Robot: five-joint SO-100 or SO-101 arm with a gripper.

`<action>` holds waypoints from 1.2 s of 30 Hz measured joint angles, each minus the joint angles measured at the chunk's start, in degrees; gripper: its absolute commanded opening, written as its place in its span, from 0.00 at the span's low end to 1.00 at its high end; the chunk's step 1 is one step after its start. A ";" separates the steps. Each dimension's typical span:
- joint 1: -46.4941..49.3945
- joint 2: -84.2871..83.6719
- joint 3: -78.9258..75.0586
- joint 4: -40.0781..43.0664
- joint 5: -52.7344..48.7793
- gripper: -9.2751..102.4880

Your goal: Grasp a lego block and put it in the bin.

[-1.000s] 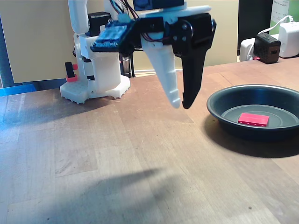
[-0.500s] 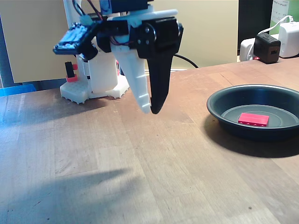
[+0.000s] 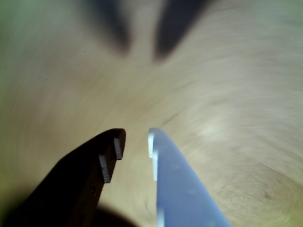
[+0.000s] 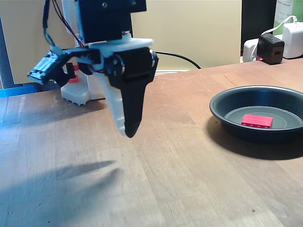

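In the fixed view the red lego block (image 4: pixel 256 120) lies flat on the bottom of the bin (image 4: pixel 222 117), a dark shallow round pan at the right of the wooden table. My gripper (image 4: pixel 128 132) hangs well to the left of the bin, pointing down a little above the bare wood, its black and white fingers nearly overlapping. In the wrist view the gripper (image 3: pixel 135 142) has its tips close together with only a narrow slit and nothing between them, over blurred wood.
The white robot base (image 4: pixel 78 94) stands at the back left. A black adapter (image 4: pixel 271 48) and white chargers (image 4: pixel 293 40) sit at the back right behind the bin. A blue object (image 4: pixel 16 90) lies at the far left edge.
The arm has swung left, away from the bin, and dropped a little lower. The lego block has stayed in the bin.
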 measured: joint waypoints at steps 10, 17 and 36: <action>0.35 0.09 3.52 -0.35 19.07 0.08; 0.35 4.39 5.89 -0.09 22.50 0.08; 0.97 28.04 24.96 -0.70 22.50 0.08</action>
